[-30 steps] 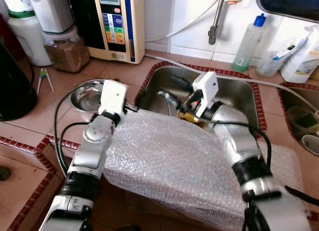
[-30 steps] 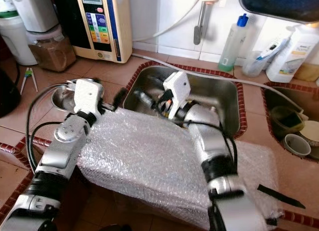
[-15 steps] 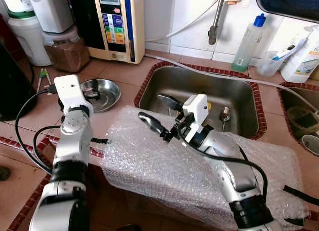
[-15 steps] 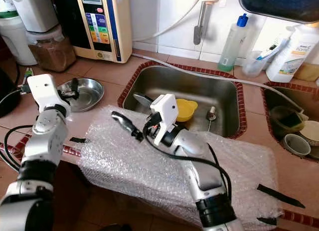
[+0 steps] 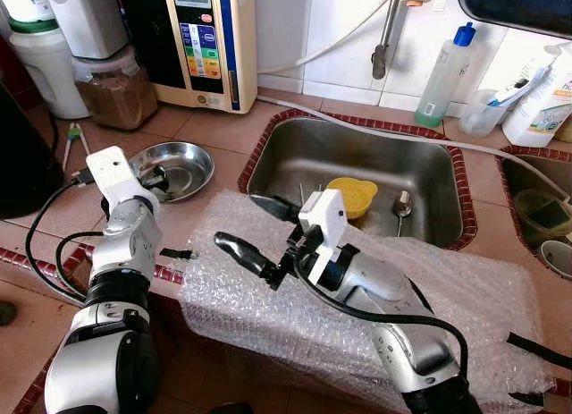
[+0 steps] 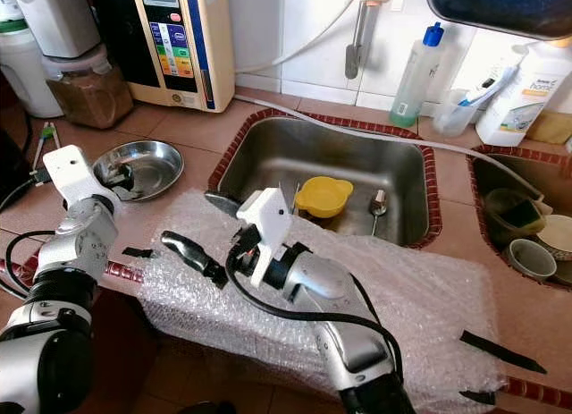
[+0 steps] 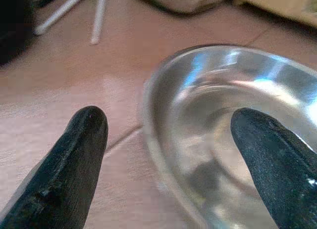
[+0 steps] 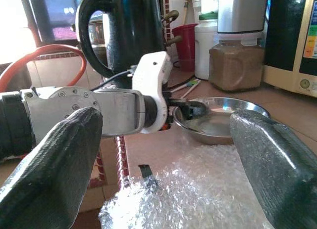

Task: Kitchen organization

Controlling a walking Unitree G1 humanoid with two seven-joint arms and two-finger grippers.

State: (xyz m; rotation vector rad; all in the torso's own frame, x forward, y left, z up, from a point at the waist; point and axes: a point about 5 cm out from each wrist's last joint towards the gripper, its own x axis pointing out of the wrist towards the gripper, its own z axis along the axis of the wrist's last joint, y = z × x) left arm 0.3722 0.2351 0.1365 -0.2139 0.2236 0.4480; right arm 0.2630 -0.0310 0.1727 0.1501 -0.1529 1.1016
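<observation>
Little can be read here. The cream-and-black appliance (image 5: 204, 40) standing on the bench (image 5: 223, 128) against the wall carries a small grey display at its top and a column of coloured buttons with tiny print below it, but the lettering is too small to make out. The white bottle (image 6: 524, 96) at the far right of the tiled wall bears blue lettering, partly cut off and too blurred to read with confidence. No other text, number or sign is legible.
</observation>
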